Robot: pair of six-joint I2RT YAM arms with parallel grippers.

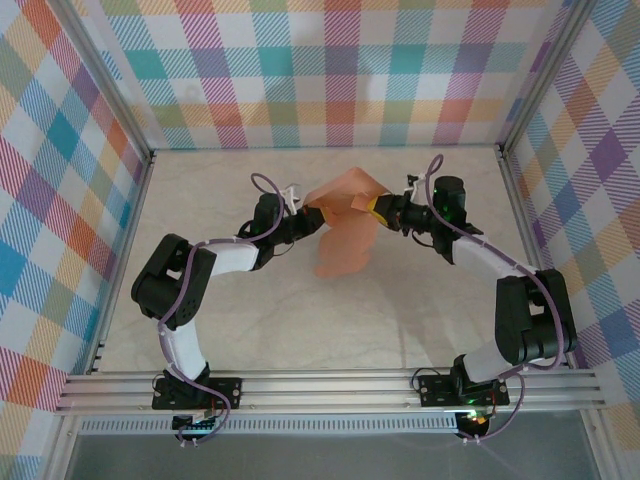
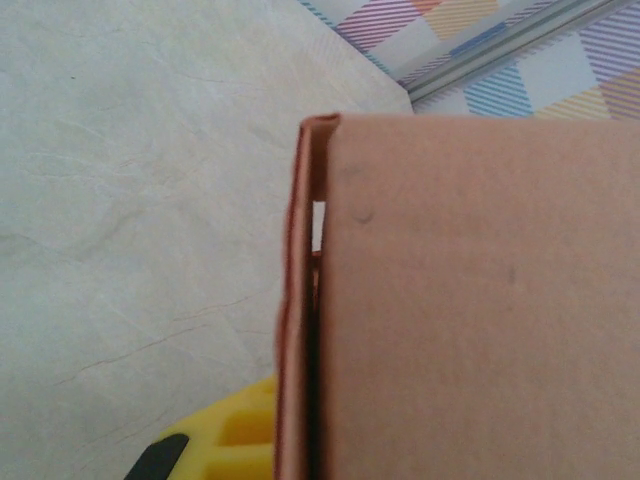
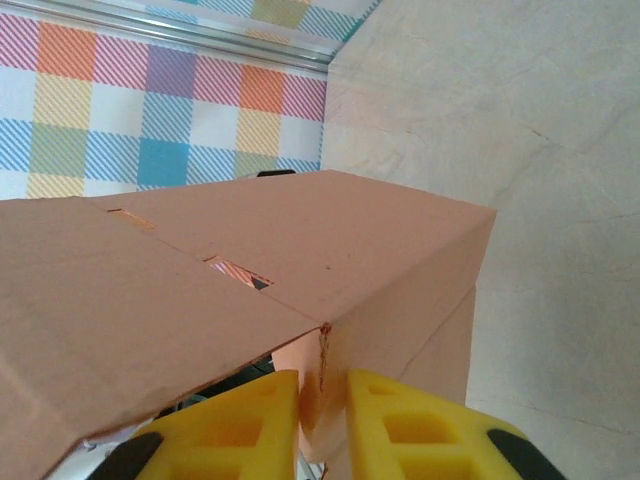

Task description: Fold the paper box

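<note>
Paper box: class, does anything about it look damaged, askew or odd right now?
On the paper box, a short split or sharp crease runs down the corner edge just above where the right gripper pinches it, in the right wrist view. The left wrist view shows a small dent in one panel.

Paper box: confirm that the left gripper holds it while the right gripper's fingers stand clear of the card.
Not right. The right gripper is not clear of the paper box. The right wrist view shows its yellow fingers pinched on a flap of the card. The left gripper holds the opposite side, as you say.
</note>
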